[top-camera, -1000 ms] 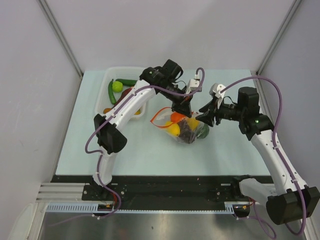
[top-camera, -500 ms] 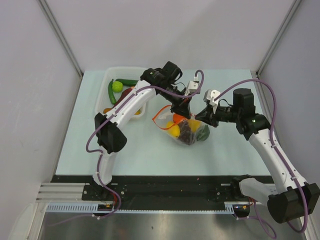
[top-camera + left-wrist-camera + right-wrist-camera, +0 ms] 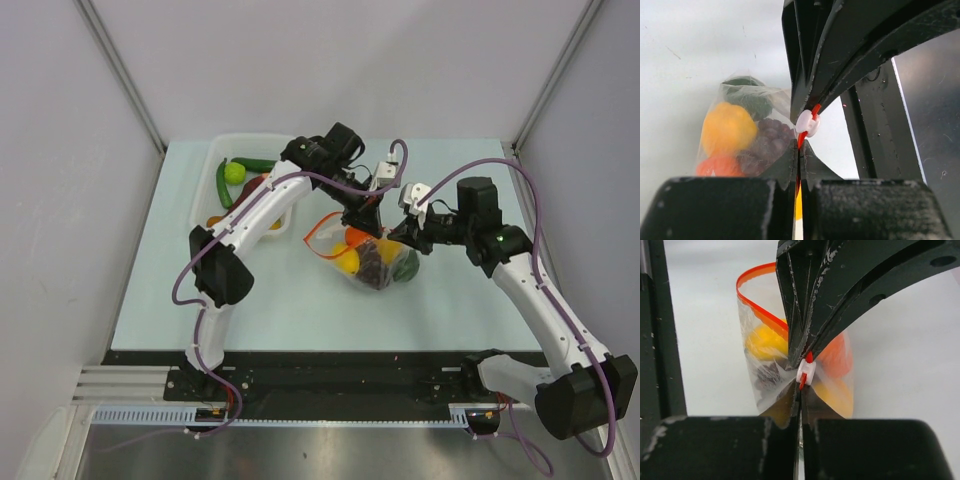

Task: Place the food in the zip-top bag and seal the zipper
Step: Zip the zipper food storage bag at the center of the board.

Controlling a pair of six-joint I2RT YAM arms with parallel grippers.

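Observation:
The clear zip-top bag [image 3: 372, 262] lies mid-table and holds yellow [image 3: 728, 128], orange [image 3: 715, 165], green [image 3: 753, 102] and dark purple grape [image 3: 768, 144] food. My left gripper [image 3: 366, 222] is shut on the red-orange zipper [image 3: 800, 141] just below its white slider [image 3: 807, 124]. My right gripper [image 3: 398, 237] is shut on the same strip from the other side, tip to tip with the left; the right wrist view shows this pinch [image 3: 801, 392] and the slider [image 3: 806, 372]. The zipper [image 3: 759, 310] still loops open to the left.
A white tray [image 3: 216, 152] stands at the back left with a green ball [image 3: 234, 172], long green vegetables [image 3: 223, 186] and other food partly hidden under my left arm. Grey walls close in the table on three sides.
My right gripper has slid left towards the left gripper, closing the gap at the bag's mouth. The left gripper and the bag have hardly moved.

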